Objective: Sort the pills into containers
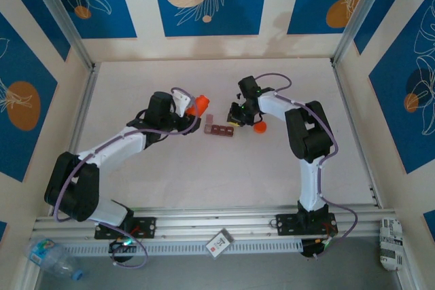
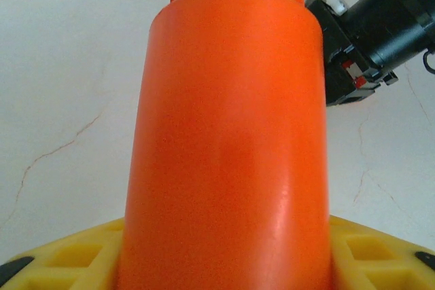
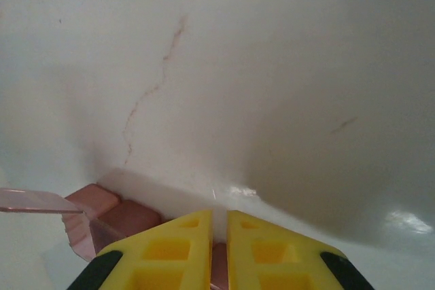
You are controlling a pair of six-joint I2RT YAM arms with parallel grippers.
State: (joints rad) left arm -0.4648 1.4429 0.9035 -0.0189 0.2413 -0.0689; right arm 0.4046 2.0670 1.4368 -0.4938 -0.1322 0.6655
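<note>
While the left gripper [image 1: 191, 108] is clasping a small orange plastic bottle [image 2: 228, 134], uncapped, the right gripper [image 3: 219, 225], jaws pinched shut, is poised right at the dark reddish-brown four-compartment strip of containers [image 1: 220, 129] mid-table. Prob. the pouring stage; next needs the bottle tipping over one compartment.

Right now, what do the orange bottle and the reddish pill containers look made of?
The orange bottle: probably plastic, smooth and semi-glossy, with a soft highlight down its side and a moulded threaded neck. The containers: likely tinted translucent plastic; the open lid looks see-through pink.
</note>
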